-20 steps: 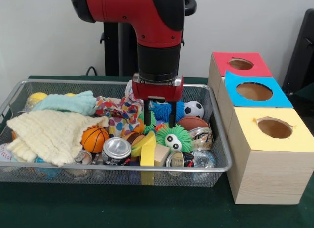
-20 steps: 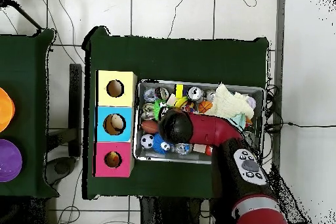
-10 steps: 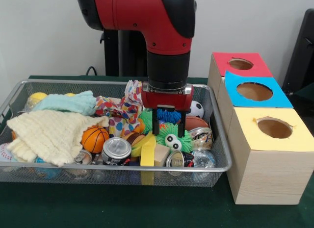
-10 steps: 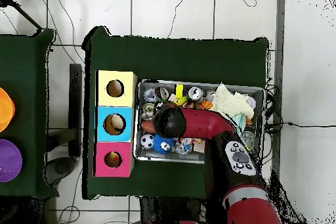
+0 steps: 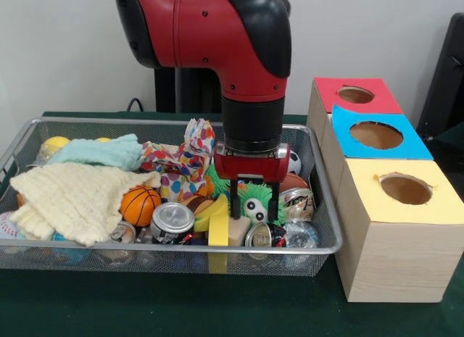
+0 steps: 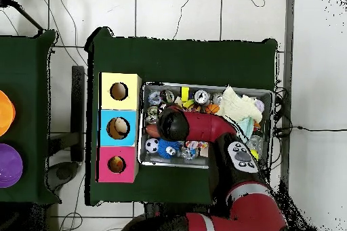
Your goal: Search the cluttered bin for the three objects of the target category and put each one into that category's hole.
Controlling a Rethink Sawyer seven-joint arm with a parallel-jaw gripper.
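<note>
The hand [image 5: 251, 204] hangs low in the wire bin [image 5: 167, 256], its two fingers spread apart — straddling a green spiky ball [image 5: 255, 201] with googly eyes. The cream cloth [image 5: 76, 198] lies well apart at nine o'clock from it, the mint cloth [image 5: 98, 151] at ten — red-topped hole [image 5: 355, 95] at two.
</note>
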